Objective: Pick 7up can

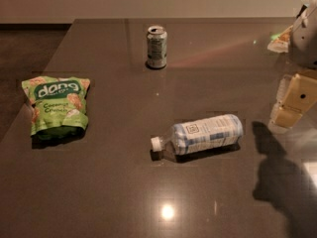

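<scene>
Viewing single camera view, we note 7up can [156, 47] upright at upper centre on dark glossy table [99, 182]: metal cylinder, greenish-grey and white print, silver rim, contents unseen. Clear plastic bottle [205, 134] lies on its side at centre right, white cap pointing left. Green crinkled snack bag [55, 105] at left reads "dang". Cream gripper [292, 105] at right edge, well apart from can; it is spread open.
</scene>
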You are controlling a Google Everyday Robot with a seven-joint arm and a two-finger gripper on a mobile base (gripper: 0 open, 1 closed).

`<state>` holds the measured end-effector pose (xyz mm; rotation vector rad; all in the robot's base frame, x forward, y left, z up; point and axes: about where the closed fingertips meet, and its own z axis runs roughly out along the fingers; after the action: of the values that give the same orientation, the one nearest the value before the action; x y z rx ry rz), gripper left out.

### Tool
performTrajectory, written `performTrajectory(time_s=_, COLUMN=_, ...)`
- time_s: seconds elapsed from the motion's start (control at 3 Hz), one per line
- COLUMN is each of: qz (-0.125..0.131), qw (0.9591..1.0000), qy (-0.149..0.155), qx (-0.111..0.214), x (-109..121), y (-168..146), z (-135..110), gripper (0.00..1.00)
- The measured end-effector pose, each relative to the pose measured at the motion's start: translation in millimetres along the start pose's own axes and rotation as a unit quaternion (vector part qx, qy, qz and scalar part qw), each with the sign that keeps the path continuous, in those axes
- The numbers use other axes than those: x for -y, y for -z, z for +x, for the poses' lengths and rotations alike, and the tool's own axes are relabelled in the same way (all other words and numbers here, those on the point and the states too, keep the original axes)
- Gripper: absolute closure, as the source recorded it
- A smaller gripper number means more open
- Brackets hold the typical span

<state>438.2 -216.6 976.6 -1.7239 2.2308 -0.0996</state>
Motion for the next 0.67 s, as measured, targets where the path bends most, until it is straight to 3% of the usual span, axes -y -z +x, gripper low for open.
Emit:
performTrajectory(time_s=0.33, qz=0.0, qw=1.0, qy=0.0, qx=0.0, x=0.0, y=0.0, z=0.0, gripper=0.0)
performTrajectory(time_s=0.67, qz=-0.004, qw=0.9998, qy=-0.006, qx=0.02, x=9.2, y=-2.2, z=-14.4, gripper=0.0)
